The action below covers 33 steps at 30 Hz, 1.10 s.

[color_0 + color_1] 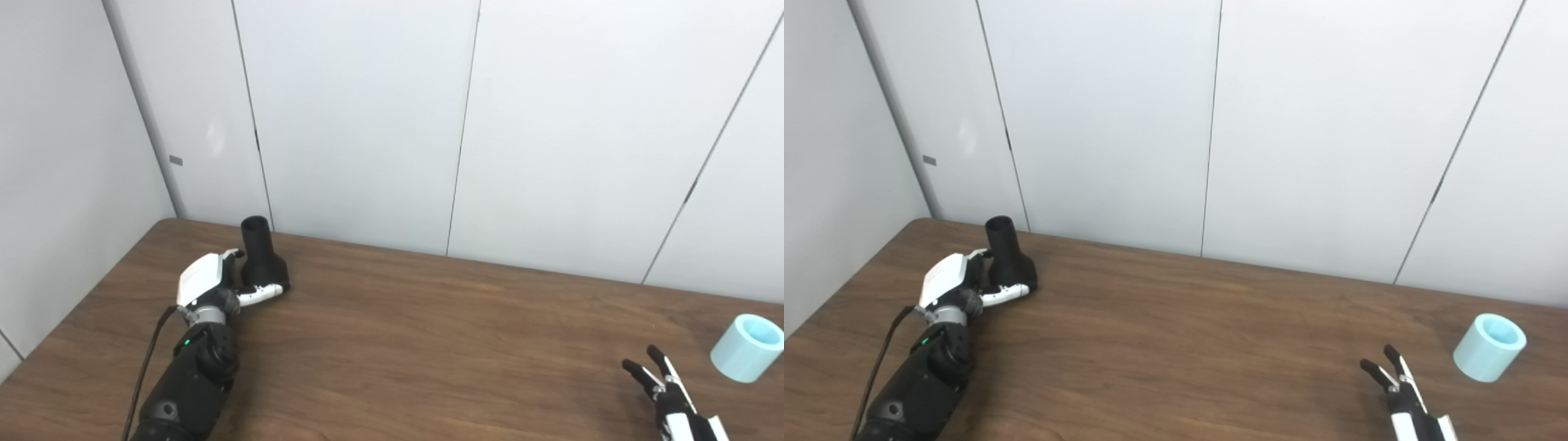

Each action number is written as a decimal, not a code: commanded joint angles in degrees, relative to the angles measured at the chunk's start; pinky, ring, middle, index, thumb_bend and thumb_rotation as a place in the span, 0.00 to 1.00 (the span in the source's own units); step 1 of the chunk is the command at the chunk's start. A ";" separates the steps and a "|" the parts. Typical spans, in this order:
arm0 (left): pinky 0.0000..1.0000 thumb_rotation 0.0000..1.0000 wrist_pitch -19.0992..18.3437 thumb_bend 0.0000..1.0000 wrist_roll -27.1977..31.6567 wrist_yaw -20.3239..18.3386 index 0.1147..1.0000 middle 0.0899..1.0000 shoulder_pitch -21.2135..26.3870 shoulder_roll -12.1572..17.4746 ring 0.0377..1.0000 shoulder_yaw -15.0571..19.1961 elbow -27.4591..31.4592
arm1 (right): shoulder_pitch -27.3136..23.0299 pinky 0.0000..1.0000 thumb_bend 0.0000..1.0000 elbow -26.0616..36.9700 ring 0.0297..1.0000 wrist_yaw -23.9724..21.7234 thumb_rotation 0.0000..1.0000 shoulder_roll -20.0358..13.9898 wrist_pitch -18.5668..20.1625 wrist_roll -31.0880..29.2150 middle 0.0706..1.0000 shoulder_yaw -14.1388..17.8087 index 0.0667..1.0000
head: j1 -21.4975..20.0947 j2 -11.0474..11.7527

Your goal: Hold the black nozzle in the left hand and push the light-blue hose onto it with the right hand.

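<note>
The left hand (211, 285) wraps its fingers round the flared base of the upright black plastic nozzle (260, 254) at the far-left corner of the brown wooden table (429, 343); firm that hold before lifting. The right hand (1399, 392), fingers spread and empty, sits well right of the nozzle, near the short light-blue cylindrical hose (1488, 347), which it should clasp round the side, leaving the open end clear.

Nozzle (263, 257): matte black. Hose piece (746, 347): pale light blue. Counter (429, 343): dark brown wood grain. Left hand (214, 283): white shell, black joints, green light on its wrist. Right hand (667, 395): black fingers, white trim. Wall panels (367, 122): plain white.
</note>
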<state>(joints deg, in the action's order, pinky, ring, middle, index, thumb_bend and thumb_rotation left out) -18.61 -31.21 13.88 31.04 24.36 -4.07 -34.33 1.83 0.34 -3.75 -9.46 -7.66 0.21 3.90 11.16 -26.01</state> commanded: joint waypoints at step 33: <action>0.44 0.00 3.00 0.53 4.15 5.15 0.43 0.45 4.81 -1.82 0.49 0.48 -4.66 | 7.15 0.84 0.54 -1.83 0.79 2.30 1.00 0.51 -1.03 3.24 0.73 0.19 0.81 | 0.07 -1.38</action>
<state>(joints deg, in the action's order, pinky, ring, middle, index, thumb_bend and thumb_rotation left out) -16.64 -28.14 20.24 35.60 23.33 -3.10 -39.34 3.16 2.27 -2.15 -9.42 -8.64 3.25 3.95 11.16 -27.33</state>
